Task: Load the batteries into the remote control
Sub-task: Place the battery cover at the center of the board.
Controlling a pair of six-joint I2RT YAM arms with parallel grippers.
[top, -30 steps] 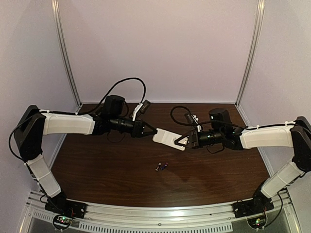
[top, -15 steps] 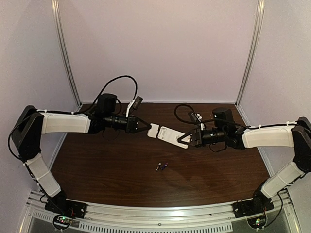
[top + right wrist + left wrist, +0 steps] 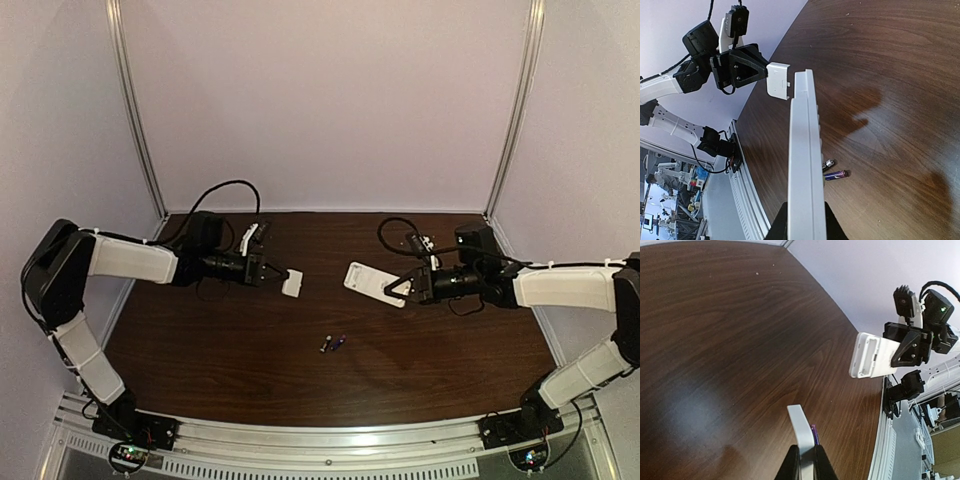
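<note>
Above dark wooden bench point(image 3: 200, 350), pinching white plastic remote point(image 3: 368, 279) (right jaws, 3 o'clock) and white cover slab point(image 3: 292, 283) (left jaws, 9) apart, probably baring battery slot point(image 3: 871, 356).

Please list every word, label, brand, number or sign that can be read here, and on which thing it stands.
No text can be read in any view.
Remote control: plain white plastic, no legible print.
Batteries: too small to read any label.
White cover: no print visible.
</note>
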